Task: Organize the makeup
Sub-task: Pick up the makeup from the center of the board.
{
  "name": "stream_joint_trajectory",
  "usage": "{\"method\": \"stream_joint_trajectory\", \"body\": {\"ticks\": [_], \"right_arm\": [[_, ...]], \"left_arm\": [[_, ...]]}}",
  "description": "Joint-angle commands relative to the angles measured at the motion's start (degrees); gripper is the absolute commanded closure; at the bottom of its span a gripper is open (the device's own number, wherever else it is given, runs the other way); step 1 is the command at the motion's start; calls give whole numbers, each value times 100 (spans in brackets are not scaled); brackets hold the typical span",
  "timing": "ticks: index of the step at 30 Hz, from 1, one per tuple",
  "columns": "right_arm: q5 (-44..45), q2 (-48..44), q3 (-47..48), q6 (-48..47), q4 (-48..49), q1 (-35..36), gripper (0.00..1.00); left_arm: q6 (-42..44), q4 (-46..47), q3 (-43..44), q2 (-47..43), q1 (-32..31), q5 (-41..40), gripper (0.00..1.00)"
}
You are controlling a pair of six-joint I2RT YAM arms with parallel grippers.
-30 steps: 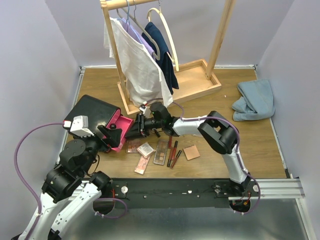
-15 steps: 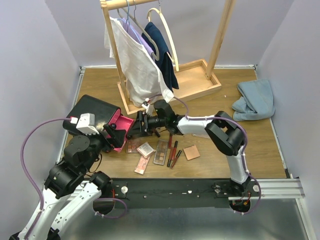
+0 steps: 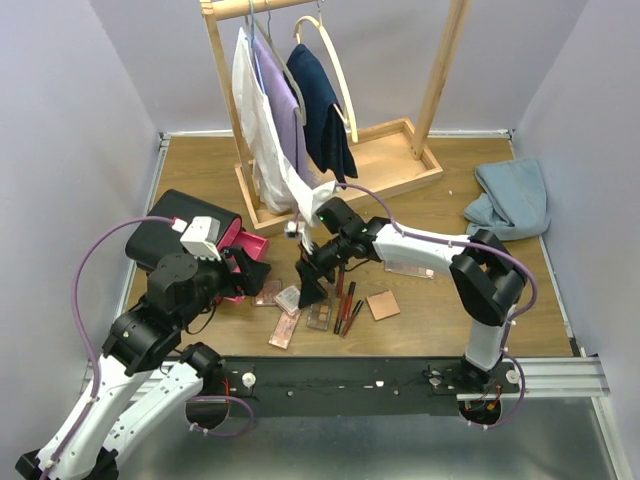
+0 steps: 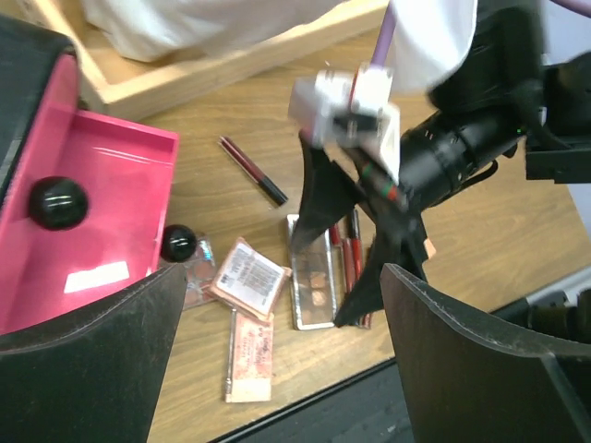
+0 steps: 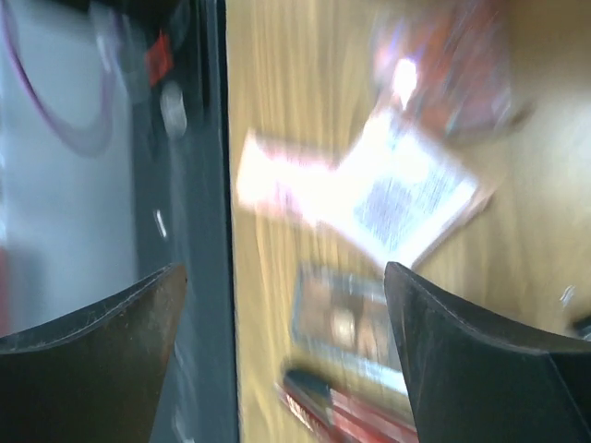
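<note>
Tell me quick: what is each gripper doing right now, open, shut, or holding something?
left gripper: open, holding nothing.
right gripper: open, holding nothing.

Left arm point(image 3: 130, 350) rises from the near-left base, folded, with its wrist high. Left gripper point(image 3: 250, 272) points right and slightly far, jaws spread wide and nothing between them. Right arm point(image 3: 440, 245) goes up from the near-right base to a bent elbow, forearm stretched left toward the middle, wrist tipped down. Right gripper point(image 3: 309, 287) points down and near, jaws splayed wide, holding nothing. The two grippers are near each other but apart.
</note>
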Motion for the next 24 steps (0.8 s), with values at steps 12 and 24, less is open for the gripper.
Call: {"method": "stream_joint_trajectory", "body": {"ticks": [12, 24], "right_arm": [[1297, -1913, -1240, -3425, -2520, -574, 3], [2966, -1950, -1347, -3795, -3548, -795, 0]], "left_arm": [[-202, 884, -606, 439, -159, 1297, 13], [-273, 1051, -563, 913, -942, 436, 12]]}}
